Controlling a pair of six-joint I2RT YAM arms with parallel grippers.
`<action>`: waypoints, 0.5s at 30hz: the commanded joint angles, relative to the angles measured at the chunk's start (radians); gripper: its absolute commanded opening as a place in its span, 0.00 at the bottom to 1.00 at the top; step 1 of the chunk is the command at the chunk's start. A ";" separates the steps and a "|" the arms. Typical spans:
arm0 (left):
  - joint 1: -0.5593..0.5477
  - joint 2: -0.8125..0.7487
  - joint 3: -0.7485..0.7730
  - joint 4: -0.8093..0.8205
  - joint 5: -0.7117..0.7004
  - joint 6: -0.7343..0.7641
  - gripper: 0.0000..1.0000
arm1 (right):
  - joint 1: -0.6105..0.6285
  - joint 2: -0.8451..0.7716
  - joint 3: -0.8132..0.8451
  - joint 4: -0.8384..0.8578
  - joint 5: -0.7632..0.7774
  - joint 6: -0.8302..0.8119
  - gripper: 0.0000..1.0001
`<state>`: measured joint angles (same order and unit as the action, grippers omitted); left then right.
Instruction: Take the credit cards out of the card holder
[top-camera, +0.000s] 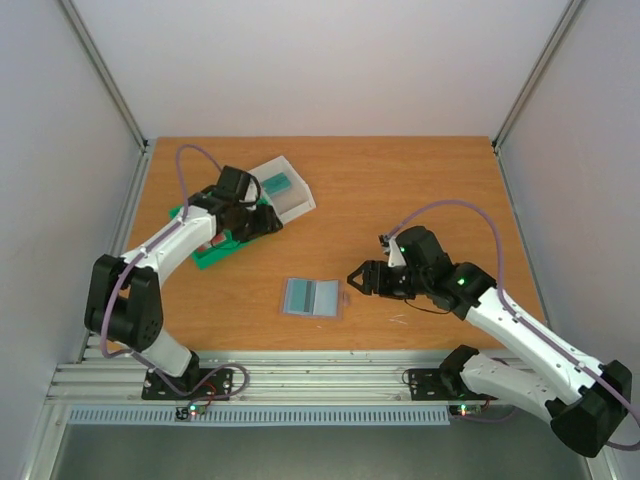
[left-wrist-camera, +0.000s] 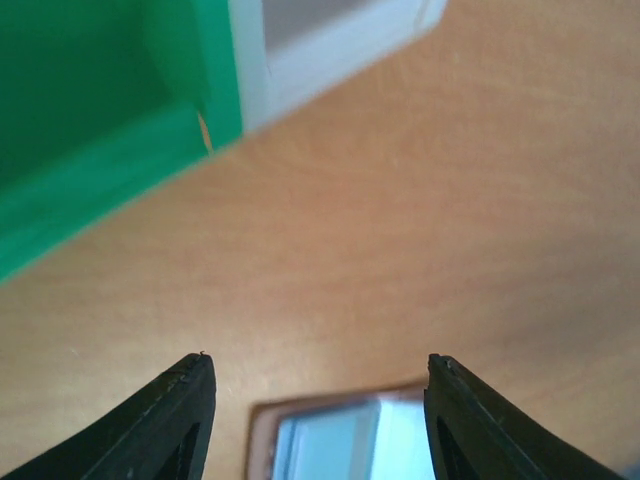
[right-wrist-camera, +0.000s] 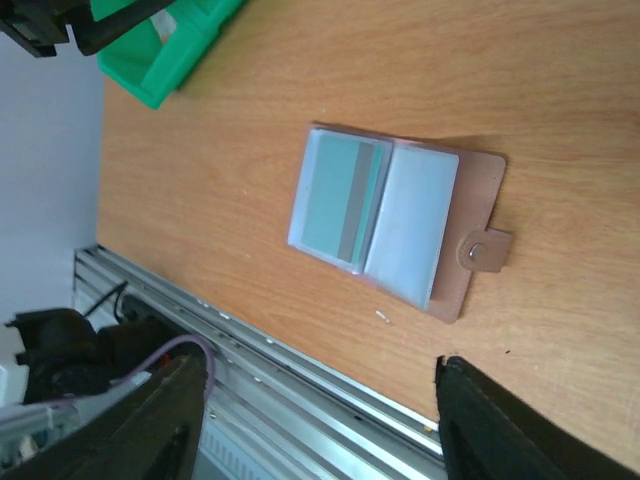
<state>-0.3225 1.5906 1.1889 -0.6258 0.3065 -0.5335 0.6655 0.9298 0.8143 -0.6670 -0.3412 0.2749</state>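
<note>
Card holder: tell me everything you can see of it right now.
The card holder lies open and flat on the wooden table, near its front edge, about mid-width. Tan-pink cover, seemingly leather-like, with a snap tab unfastened; two panels of clear plastic sleeves. One panel shows a teal card with a grey stripe. Only the table touches it.
</note>
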 joint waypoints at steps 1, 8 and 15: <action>-0.060 -0.050 -0.090 0.051 0.105 0.018 0.57 | -0.002 0.038 -0.033 0.092 -0.052 0.041 0.59; -0.128 -0.090 -0.219 0.139 0.148 -0.016 0.50 | 0.005 0.116 -0.075 0.194 -0.088 0.072 0.34; -0.133 -0.152 -0.376 0.260 0.183 -0.091 0.44 | 0.033 0.245 -0.065 0.248 -0.082 0.063 0.31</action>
<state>-0.4519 1.4731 0.8783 -0.4877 0.4431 -0.5739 0.6823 1.1206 0.7467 -0.4862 -0.4126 0.3355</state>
